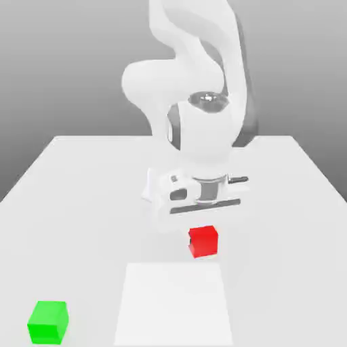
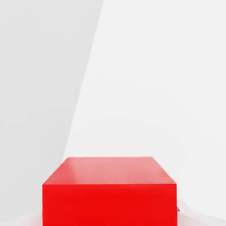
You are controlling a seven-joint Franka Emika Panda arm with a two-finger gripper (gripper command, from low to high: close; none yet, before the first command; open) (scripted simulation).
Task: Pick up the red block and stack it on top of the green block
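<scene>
Your arm (image 1: pixel 196 88) is folded low, hand pointing down over the red block (image 1: pixel 203 241); gripper (image 1: pixel 201 223) closed on it. Green block (image 1: pixel 48 321) sits well apart.

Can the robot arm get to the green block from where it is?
Probably yes. The green block sits alone on the table, toward the exterior view's left of the red block, with only the corner of a flat white square between them. The gripper is shut at the red block.

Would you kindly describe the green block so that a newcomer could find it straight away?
Start from the white table in front of the robot arm. Go to its near corner on the exterior view's left: the green block sits there alone, well away from the red block under the gripper. It is the only green thing.
</scene>
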